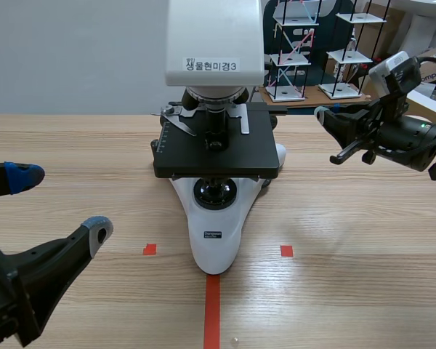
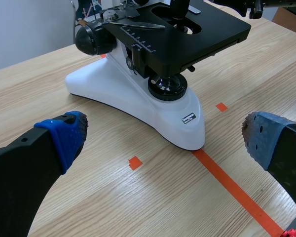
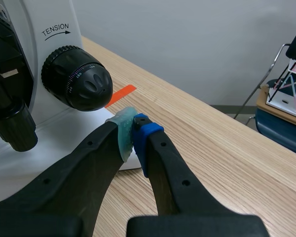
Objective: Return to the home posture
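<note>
The left gripper [image 1: 58, 203] hung low at the near-left of the table [image 1: 349, 240], its 2 fingers spread wide and holding nothing, with the microscope [image 1: 215, 43] standing ahead of it at mid-table. The right gripper [image 3: 133, 134] was raised at the microscope's right flank, its 2 pads pressed together on nothing. Its tips were just beside the black focus knob [image 3: 78, 79] and above the white base [image 2: 106, 89]. The risk in going home looked to lie mostly there: a retreat that swung inward or dropped could clip the knob or the stage [image 1: 254, 149] edge and shove the microscope off its tape line. The left arm seemed safer, though a forward sweep could catch the base's front toe.
</note>
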{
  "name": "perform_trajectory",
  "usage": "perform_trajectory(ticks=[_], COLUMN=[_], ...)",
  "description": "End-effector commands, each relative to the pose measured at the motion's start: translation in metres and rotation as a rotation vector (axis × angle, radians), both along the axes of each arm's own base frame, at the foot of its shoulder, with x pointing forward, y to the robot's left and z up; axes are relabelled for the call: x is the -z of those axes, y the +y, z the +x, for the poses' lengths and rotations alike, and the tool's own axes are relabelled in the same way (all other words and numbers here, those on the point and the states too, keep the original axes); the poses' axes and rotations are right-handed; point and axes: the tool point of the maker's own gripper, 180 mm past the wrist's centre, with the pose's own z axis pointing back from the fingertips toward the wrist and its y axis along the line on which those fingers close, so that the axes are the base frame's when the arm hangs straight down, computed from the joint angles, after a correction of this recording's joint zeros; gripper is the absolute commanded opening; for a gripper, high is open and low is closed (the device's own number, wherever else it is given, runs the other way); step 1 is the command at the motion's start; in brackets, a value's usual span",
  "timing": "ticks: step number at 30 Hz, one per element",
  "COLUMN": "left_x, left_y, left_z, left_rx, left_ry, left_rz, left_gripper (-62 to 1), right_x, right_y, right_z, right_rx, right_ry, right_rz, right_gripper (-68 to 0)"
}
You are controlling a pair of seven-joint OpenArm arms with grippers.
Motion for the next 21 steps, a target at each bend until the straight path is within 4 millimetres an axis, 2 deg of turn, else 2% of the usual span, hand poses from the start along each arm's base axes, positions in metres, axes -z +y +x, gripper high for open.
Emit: perform_trajectory(ticks=[1, 21], left_x=[-0.0104, -0.0104], left_y=[-0.0049, -0.0049], left_z=[0.0002, 0.0002], left_rx=[0.009, 0.009], left_ry=[-0.028, -0.028], left_rz=[-0.025, -0.026], left_gripper=[1.4, 1.4], right_x=[-0.0205, -0.0186], right_y=[-0.0053, -0.0056], right_z=[0.0077, 0.0042], right_rx=[0.007, 0.006], right_ry=[-0.054, -0.056], right_rz=[0.014, 0.024], right_gripper=[-66.9, -66.9])
